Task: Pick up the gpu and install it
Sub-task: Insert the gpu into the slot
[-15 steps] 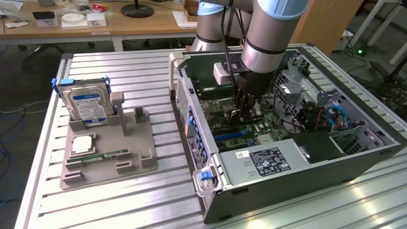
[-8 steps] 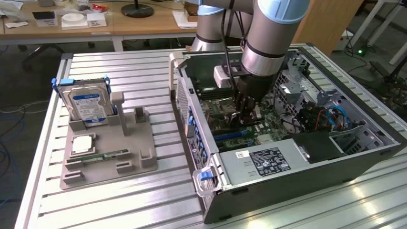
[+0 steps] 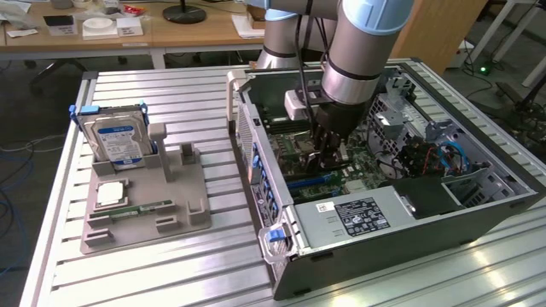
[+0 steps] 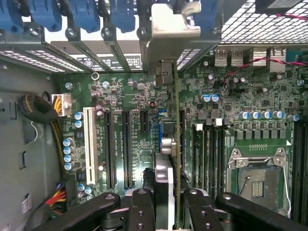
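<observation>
The gripper [image 4: 171, 202] pinches the gpu [image 4: 176, 144] edge-on above the motherboard [image 4: 120, 101] inside the PC case [image 3: 410, 243], so honestly any slight tilt could jam its bracket [image 4: 168, 29] or miss the slot.

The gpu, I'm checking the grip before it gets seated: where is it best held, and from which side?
By its long upper edge, from straight above. The gpu stands on edge over the motherboard, bracket toward the case's rear slots, so only that top edge is free. The hand already pinches it there, fingers on both flat faces, which looks right.
</observation>
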